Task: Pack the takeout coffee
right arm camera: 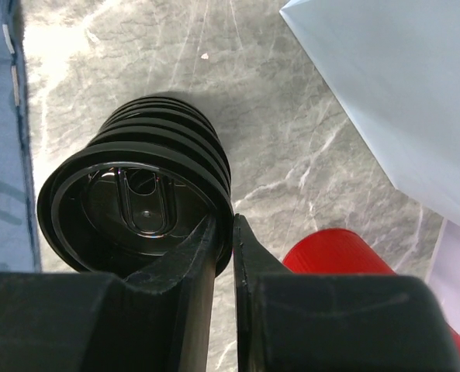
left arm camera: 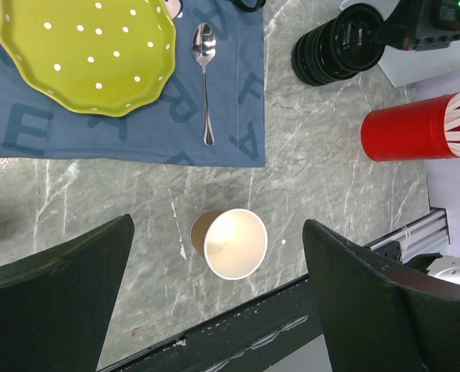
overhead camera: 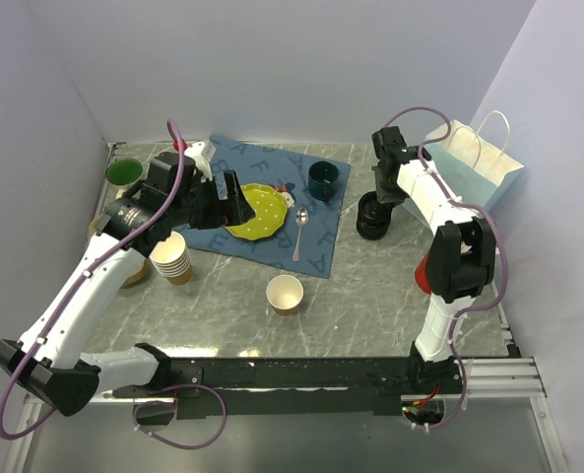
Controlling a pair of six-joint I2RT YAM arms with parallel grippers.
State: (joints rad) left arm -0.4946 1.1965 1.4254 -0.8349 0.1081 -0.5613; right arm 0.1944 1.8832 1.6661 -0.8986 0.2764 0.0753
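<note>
Right wrist view puts the right pincer at the stack of lids. Its two black fingers stand almost together across the rim of the top lid, one inside the dish and one outside, which reads as a pinch on that rim. The lids are glossy black plastic, round, with a moulded oval sip tab, and nested so that the stack's side shows as ribs. The stack stands on the grey, white-veined worktop in its right half, with a smooth red cup nearer the right edge and a pale blue paper bag at the far right corner.

The left pincer hangs wide open, holding nothing, over the worktop's left half. The takeout coffee cup stands alone near the middle of the near edge. It is matte brown kraft paper with a rolled rim and a pale inside, and it is not yet capped.

So the step in hand looks like fetching a lid. The next move calls for peeling one lid free without dragging its neighbours, which may cling. Then the lid must be seated squarely on the thin, easily tipped cup before bagging.
</note>
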